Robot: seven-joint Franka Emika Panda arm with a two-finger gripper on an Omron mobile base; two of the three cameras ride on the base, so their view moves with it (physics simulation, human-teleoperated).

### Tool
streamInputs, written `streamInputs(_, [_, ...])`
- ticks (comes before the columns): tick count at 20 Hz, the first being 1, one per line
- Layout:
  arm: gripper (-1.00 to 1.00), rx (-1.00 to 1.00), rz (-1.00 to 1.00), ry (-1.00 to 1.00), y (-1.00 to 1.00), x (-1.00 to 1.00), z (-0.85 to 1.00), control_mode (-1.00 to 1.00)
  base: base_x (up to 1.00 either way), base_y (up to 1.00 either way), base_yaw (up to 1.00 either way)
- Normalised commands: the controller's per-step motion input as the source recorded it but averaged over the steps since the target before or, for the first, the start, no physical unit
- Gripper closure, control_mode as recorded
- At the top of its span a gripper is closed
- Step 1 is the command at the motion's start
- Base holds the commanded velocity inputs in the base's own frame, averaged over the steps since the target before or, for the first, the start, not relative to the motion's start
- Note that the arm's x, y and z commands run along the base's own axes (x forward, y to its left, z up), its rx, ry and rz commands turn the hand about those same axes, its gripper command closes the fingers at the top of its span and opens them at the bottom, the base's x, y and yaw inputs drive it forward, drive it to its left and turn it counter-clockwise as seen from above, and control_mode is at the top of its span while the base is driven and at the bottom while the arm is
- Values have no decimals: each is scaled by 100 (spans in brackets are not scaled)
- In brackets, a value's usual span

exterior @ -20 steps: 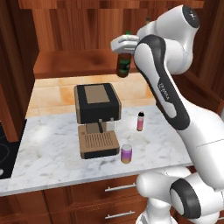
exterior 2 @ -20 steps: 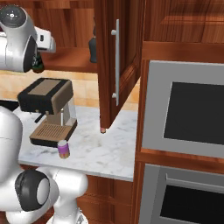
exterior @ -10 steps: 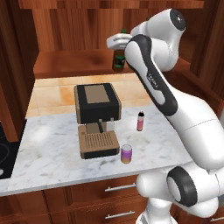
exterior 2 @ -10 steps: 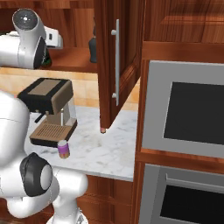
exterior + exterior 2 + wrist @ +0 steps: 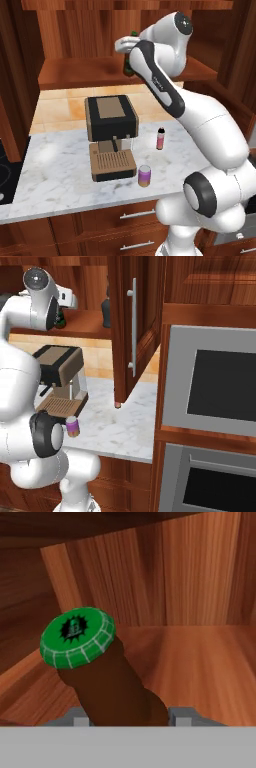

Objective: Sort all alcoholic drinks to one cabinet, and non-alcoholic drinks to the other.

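Gripper (image 5: pixel 129 57) pinching beer (image 5: pixel 107 677) has swung into cabinet (image 5: pixel 85 75) at 12 o'clock, so placing looks imminent.

Slim brown glass beer bottle (image 5: pixel 112 684) has a green crimped cap with a black starburst logo. Reddish-brown streaked wood cabinet (image 5: pixel 200 577), white grey-veined marble worktop (image 5: pixel 60 170), short purple can (image 5: pixel 144 176) with tan band, slim pink bottle (image 5: pixel 160 138) with black cap.

Beer bottle (image 5: pixel 112 684): brown glass, smooth; green crimped metal cap (image 5: pixel 77 637). Cabinet (image 5: pixel 200 577): streaked reddish wood, satin. Counter (image 5: pixel 60 170): polished marble. Can (image 5: pixel 144 175): purple, silvery top.
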Motion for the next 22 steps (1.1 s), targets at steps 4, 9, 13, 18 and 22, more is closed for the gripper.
streamInputs(4, [100,0,-6,0,6,57,0,-100,0,0,0])
streamInputs(9, [100,0,-5,0,0,59,-9,-100,0,0,0])
streamInputs(13, [100,0,-4,0,0,48,-18,-100,0,0,0])
streamInputs(18, [100,0,-4,0,0,37,-18,-100,0,0,0])
streamInputs(22, [100,0,-4,0,0,37,-16,-100,0,0,0])
